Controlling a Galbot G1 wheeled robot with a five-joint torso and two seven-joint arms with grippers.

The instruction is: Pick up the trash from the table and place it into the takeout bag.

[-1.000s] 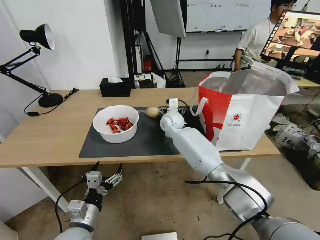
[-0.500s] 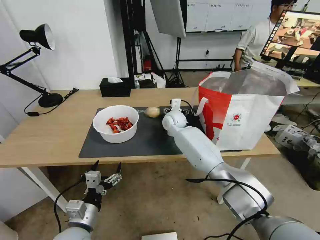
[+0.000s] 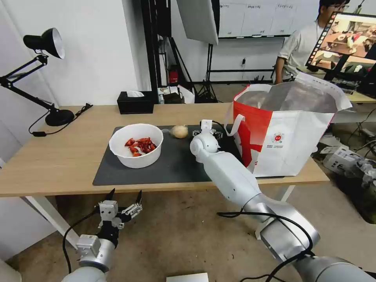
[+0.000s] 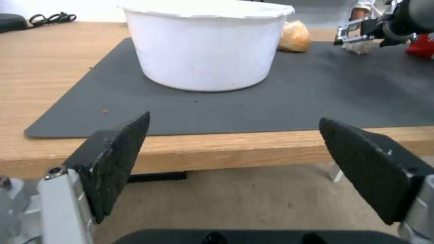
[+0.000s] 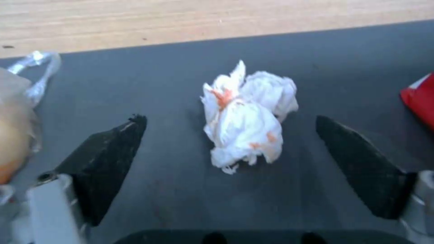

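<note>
Tissue between open right gripper fingers, unlabelled

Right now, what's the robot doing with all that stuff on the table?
It is tidying up. The right gripper hangs open over a crumpled tissue on the dark mat, fingers on either side, not touching it. The left gripper waits open in front of the table edge. The bowl, the wrapped lump and the takeout bag sit nearby.

White wall; black desk lamp
</note>
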